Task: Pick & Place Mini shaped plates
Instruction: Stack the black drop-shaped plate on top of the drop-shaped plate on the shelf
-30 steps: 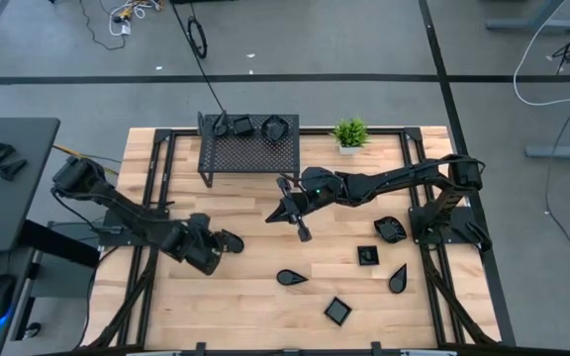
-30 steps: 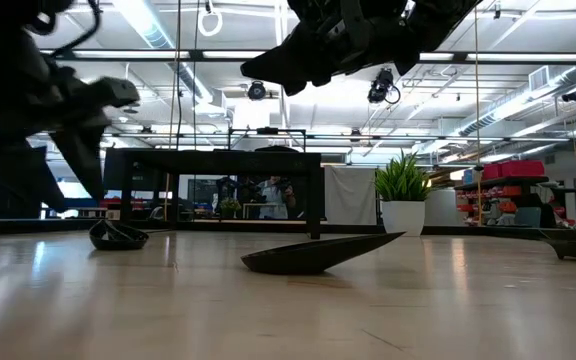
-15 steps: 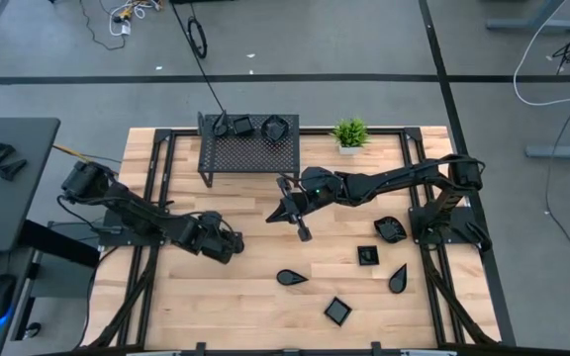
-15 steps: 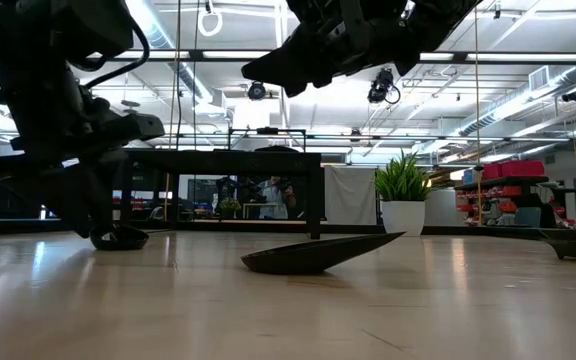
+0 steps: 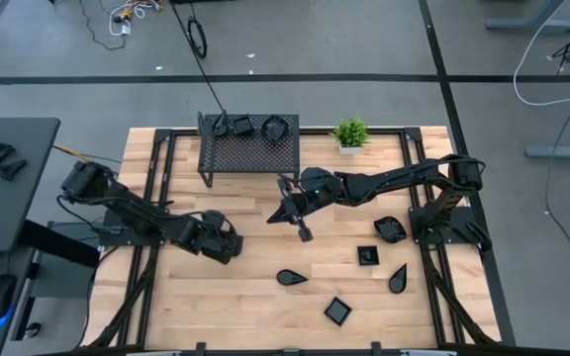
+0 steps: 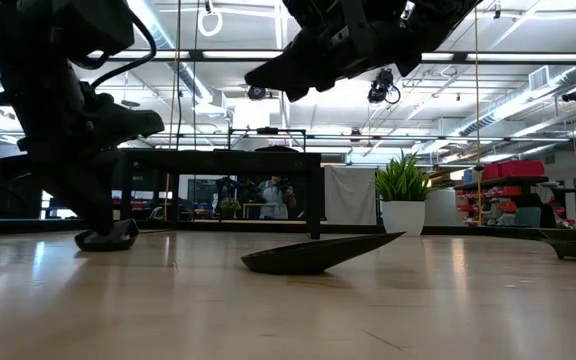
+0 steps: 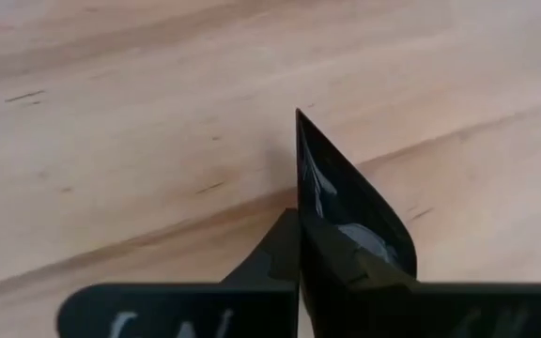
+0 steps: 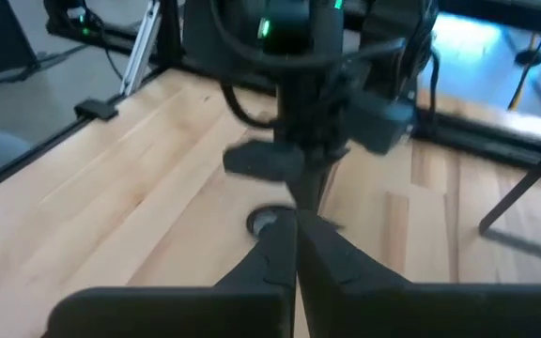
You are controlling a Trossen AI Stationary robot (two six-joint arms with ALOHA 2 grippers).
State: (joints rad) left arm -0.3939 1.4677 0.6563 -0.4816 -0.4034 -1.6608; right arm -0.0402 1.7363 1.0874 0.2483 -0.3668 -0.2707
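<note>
Your left pincer (image 5: 228, 244) is down at the surface (image 5: 245, 297), left of centre, clamped on a small black plate (image 7: 346, 202); in the left wrist view the plate stands on edge, tip pointing away, gripped between the fingers (image 7: 275, 258). In the low view the same pincer (image 6: 108, 238) touches the wood with the plate at its tip.

Your right pincer (image 5: 300, 229) hangs above the middle of the surface, jaws closed together, nothing between them; the right wrist view shows its fingers (image 8: 280, 249) pressed tight, with the left arm in view beyond.

Other plates: a teardrop plate (image 5: 290, 278) near centre, a square plate (image 5: 337, 311) at the near edge, a second square one (image 5: 367, 255), a leaf plate (image 5: 398, 279) and a rounded plate (image 5: 390, 229) on the right side. Three more plates (image 5: 265, 126) sit on the black mesh rack (image 5: 250, 153) at the far side. The green potted plant (image 5: 349, 133) stands just right of the rack.
</note>
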